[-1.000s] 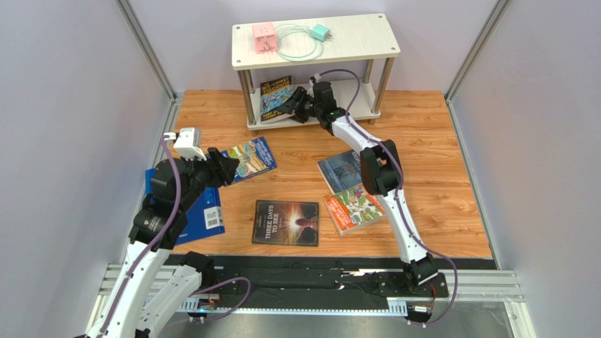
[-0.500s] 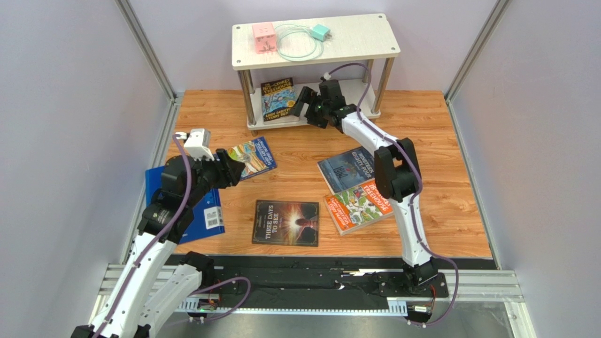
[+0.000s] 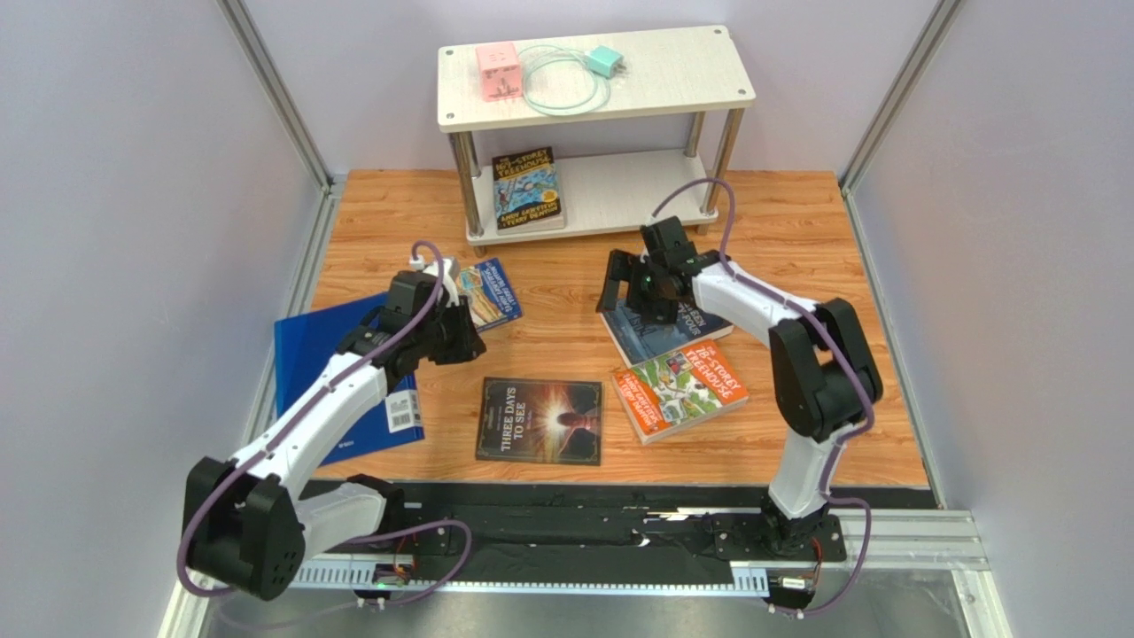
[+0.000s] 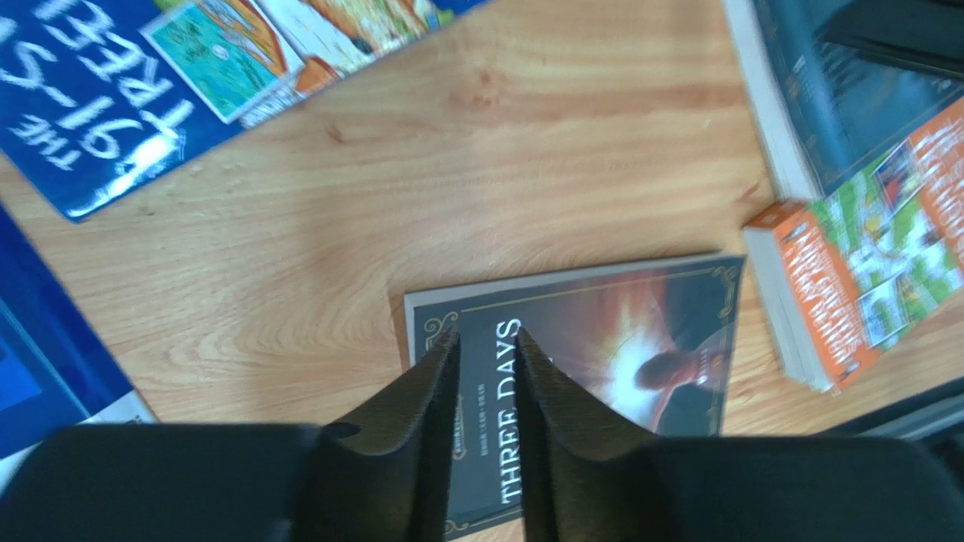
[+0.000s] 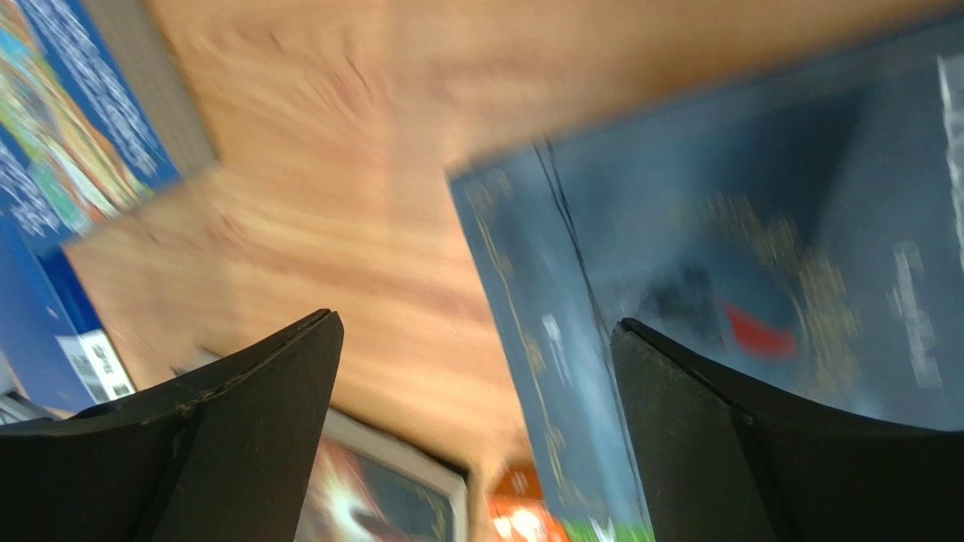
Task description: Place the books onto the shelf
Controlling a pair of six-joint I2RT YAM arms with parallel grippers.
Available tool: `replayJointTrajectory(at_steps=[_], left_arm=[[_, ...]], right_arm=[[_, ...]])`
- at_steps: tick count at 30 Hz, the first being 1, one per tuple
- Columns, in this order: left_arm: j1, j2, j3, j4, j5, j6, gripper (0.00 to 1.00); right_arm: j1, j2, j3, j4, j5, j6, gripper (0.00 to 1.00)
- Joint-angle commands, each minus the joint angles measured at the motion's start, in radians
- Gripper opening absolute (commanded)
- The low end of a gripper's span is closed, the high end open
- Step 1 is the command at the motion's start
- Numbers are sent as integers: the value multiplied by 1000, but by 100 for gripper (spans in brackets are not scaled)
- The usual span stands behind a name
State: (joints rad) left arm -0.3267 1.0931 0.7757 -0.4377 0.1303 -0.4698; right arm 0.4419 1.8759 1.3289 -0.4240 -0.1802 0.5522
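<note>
One grey book (image 3: 662,332) sits right under our R gripper (image 3: 631,295), fingers wide astride its edge; L gripper (image 3: 459,343), narrow & empty, is well left of it.

Shelf (image 3: 595,80) access:
- Lower board: open from the front between the silver posts (image 3: 473,200). One book (image 3: 527,189) lies flat at its left end and the rest is bare. Top board caps the headroom.
- Top board: left and middle taken by pink box (image 3: 497,69), cable (image 3: 565,83) and teal plug (image 3: 606,61). Right end is bare.
- Just in front of shelf: strip of bare floor.
- Further in front: right arm (image 3: 752,303) hangs over the dark blue-grey book (image 3: 652,339).
- Front-left: left arm (image 3: 333,392) at the blue cartoon book (image 3: 490,293).
</note>
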Motion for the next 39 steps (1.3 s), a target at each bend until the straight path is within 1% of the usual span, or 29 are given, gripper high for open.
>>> replayJointTrajectory(at_steps=[1, 2, 3, 5, 6, 8, 10, 11, 12, 14, 15, 17, 18, 20, 22, 26, 30, 35, 39], left_arm=[[-54, 82, -6, 48, 60, -29, 24], [-66, 97, -4, 60, 58, -32, 21], [-92, 112, 10, 69, 60, -32, 17], [-113, 181, 39, 91, 65, -20, 16], [-139, 210, 86, 88, 63, -10, 16], [-166, 307, 143, 65, 55, 16, 15], [-198, 403, 229, 44, 58, 29, 12], [-210, 431, 256, 40, 63, 40, 11], [-230, 488, 308, 37, 71, 43, 8], [-261, 543, 388, 34, 75, 56, 4], [-270, 598, 416, 22, 80, 57, 2], [-294, 652, 495, 14, 83, 69, 0], [-301, 704, 522, -1, 88, 75, 0], [-317, 755, 597, -19, 97, 88, 0], [-328, 816, 635, -41, 112, 99, 0], [-359, 884, 721, -71, 120, 109, 0], [-374, 941, 777, -102, 147, 118, 0], [-399, 993, 852, -156, 154, 137, 0], [-410, 1018, 864, -167, 172, 140, 0]], right_arm=[[-8, -185, -123, -76, 73, -20, 96], [-28, -211, -152, -67, 65, 0, 96], [-40, -236, -227, -55, 48, 58, 96], [-86, -314, -299, -29, 12, 118, 95], [-100, -343, -365, -22, -1, 138, 95], [-132, -438, -430, -19, -8, 178, 95], [-150, -506, -512, -30, -7, 201, 95], [-167, -587, -533, -51, -5, 209, 95], [-175, -621, -554, -70, 7, 213, 95], [-193, -734, -592, -126, 18, 224, 95], [-201, -771, -605, -142, 31, 229, 95], [-218, -842, -634, -188, 42, 245, 95], [-226, -854, -645, -199, 29, 249, 95], [-250, -871, -687, -210, 4, 268, 95], [-256, -882, -727, -197, -47, 282, 95], [-258, -900, -862, -110, -120, 336, 94], [-258, -903, -924, -41, -171, 373, 94], [-258, -929, -933, 13, -151, 371, 93], [-258, -951, -913, 39, -119, 354, 92]])
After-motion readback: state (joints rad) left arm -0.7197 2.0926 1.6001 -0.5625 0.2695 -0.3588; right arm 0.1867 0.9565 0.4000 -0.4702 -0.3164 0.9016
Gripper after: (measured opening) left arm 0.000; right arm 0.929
